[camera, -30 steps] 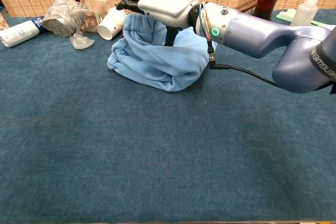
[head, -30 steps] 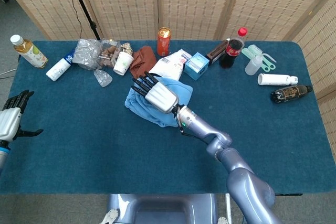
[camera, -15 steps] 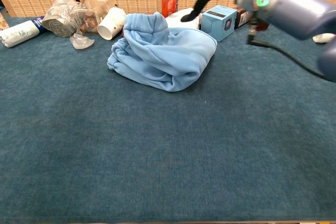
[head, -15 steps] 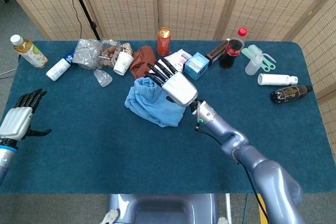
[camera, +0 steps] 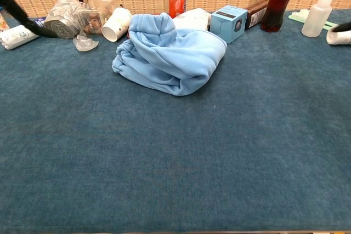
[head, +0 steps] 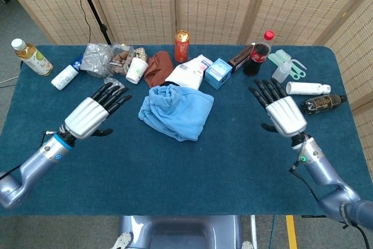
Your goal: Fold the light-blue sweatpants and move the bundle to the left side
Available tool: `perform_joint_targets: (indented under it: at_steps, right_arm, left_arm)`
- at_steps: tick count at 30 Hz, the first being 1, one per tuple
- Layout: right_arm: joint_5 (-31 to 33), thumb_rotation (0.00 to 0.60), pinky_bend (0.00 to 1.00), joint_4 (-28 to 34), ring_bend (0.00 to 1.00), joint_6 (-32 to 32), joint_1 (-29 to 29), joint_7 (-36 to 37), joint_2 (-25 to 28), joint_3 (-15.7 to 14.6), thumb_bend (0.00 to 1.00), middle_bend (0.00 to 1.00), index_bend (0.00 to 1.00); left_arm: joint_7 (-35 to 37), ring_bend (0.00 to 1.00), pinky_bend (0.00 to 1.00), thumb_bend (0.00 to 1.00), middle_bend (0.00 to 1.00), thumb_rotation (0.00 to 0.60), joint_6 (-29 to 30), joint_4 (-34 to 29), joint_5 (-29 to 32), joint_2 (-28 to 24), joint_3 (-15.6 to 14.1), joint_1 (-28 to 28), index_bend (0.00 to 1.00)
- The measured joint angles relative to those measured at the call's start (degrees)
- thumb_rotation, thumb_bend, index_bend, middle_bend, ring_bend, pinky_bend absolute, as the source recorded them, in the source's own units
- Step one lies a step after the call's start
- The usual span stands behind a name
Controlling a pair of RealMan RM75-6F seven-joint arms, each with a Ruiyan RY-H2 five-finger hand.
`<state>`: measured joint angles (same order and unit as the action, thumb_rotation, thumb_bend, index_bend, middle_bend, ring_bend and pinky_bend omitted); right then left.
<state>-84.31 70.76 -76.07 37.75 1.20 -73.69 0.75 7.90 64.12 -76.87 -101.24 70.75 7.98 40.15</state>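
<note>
The light-blue sweatpants lie in a loose bundle near the middle of the table, a little toward the back; the chest view shows the sweatpants untouched. My left hand hovers left of the bundle, fingers spread, holding nothing. Over on the other side, my right hand floats well right of the bundle with its fingers apart and empty. In the chest view only a dark bit of the left hand shows at the top left edge.
Along the back edge stand an orange can, a paper cup, crumpled plastic bags, a blue box, a cola bottle and other bottles. A tea bottle stands at the far left.
My right hand has let go of the sweatpants and pulled away to the right. My left hand has come in from the far left edge toward the bundle.
</note>
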Motion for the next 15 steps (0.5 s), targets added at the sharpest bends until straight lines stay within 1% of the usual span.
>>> perform_joint_targets:
  at_steps: [6, 11, 15]
  right_arm:
    - [1.34, 0.6, 0.0, 0.1, 0.0, -3.92, -6.62, 1.37, 1.31, -1.18, 0.0, 0.0, 0.0]
    - [1.5, 0.6, 0.0, -3.96, 0.0, -6.13, -10.91, 4.31, 0.48, -1.77, 0.0, 0.0, 0.0]
    - [3.31, 0.6, 0.0, -7.04, 0.0, -7.71, -14.61, 5.07, -1.18, -1.16, 0.0, 0.0, 0.0]
  left_arm:
    - [-5.74, 0.0, 0.0, 0.0, 0.0, 0.6, -5.8, -1.58, 0.64, 2.24, 1.25, 4.98, 0.0]
    - [-10.01, 0.0, 0.0, 0.0, 0.0, 0.6, -11.27, -1.84, 3.17, 5.91, 2.25, 9.37, 0.0]
    - [-11.05, 0.0, 0.0, 0.0, 0.0, 0.6, -13.64, 0.58, 4.45, 9.54, 2.46, 12.18, 0.0]
